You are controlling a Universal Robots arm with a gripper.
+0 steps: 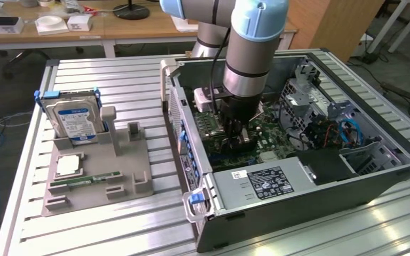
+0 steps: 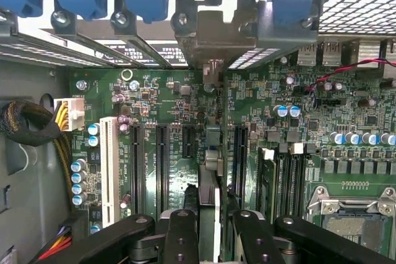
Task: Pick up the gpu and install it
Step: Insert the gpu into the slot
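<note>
Arm: one robot arm [image 1: 251, 48], light blue joint covers over silver and black segments, coming down from the top of the exterior view.
Forearm pose: close to vertical, leaning slightly, its base joints behind it toward the far side.
Wrist: black section [image 1: 239, 109] pointing straight down, a dark cable running along the arm above it.
Claw: black, two-fingered [image 1: 238, 140], aimed downward, low inside the open computer case.
Claw fingers: in the wrist view, two dark linkage fingers [image 2: 185, 239] stand close together, part-way closed.
Claw state: clamped on the thin edge-on gpu [image 2: 209, 183] held upright between the fingers.
</note>
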